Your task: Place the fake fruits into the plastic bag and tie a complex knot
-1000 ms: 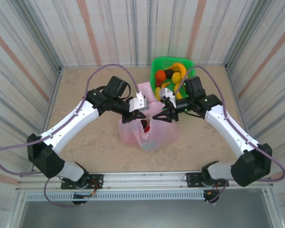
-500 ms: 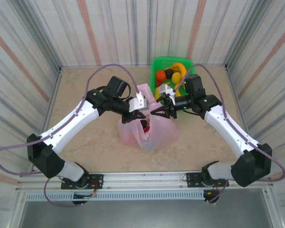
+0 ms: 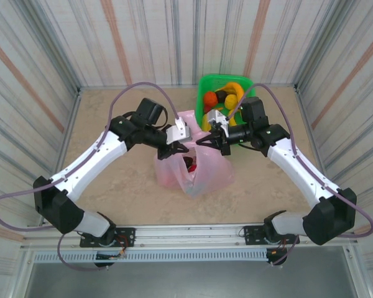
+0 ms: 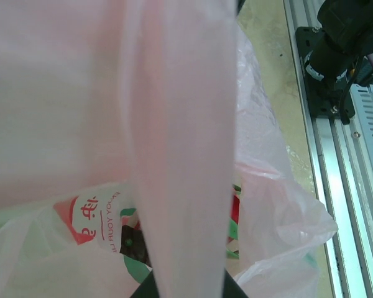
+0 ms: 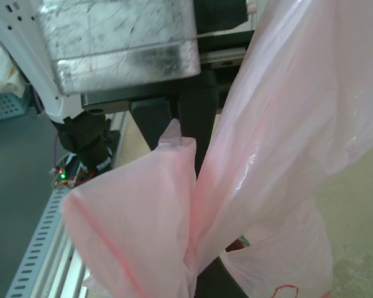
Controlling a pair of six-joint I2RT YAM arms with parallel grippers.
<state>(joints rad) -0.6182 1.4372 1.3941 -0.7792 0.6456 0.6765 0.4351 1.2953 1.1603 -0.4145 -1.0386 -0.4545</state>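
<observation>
Striped panel walls (image 3: 50,49) box in a beige speckled table (image 3: 112,186), and near its middle sits the plastic bag (image 3: 206,175), its pink film slumped around a dark red piece (image 3: 189,164) that shows at the mouth. More of the fake fruits (image 3: 210,97), orange, yellow and dark, lie in the green basket (image 3: 205,82) just behind the bag. The left gripper (image 3: 179,148) and the right gripper (image 3: 203,142) meet tip to tip over the bag's top. The left wrist view shows the left gripper (image 4: 186,288) clamped tight on a flat band of handle film (image 4: 180,155) that runs up and away from its fingers, with green and dark pieces showing faintly through the printed wall below. The right wrist view shows the right gripper (image 5: 205,282) pinched shut on gathered film, the other arm's black fingers (image 5: 189,124) just beyond it. The step in hand looks like taking up both handles to begin tying, though fruit in the basket suggests the filling may not be finished. To do it well, each pinch should sit on its own handle rather than on loose wall film. The pull should be gentle and even, since film this thin would likely stretch or tear. The bag's base should rest on the table so the load does not tip out as the handles cross.
</observation>
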